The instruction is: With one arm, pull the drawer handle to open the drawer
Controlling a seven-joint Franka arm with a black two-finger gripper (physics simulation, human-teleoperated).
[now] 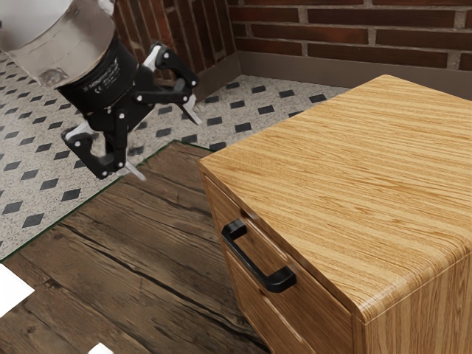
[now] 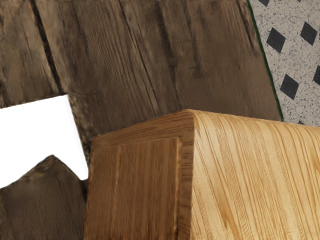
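The drawer handle [image 1: 257, 259] is not yet gripped. At the exterior view's left, the tool [image 1: 165, 143] hangs with its fingers spread apart, holding nothing. The handle, a black bar running along the top drawer front [image 1: 220, 208] of the cabinet [image 1: 354, 169], lies lower and to the right, well apart.

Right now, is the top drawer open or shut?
Shut: the drawer front sits flush with the cabinet, and the open claw is apart from its handle.
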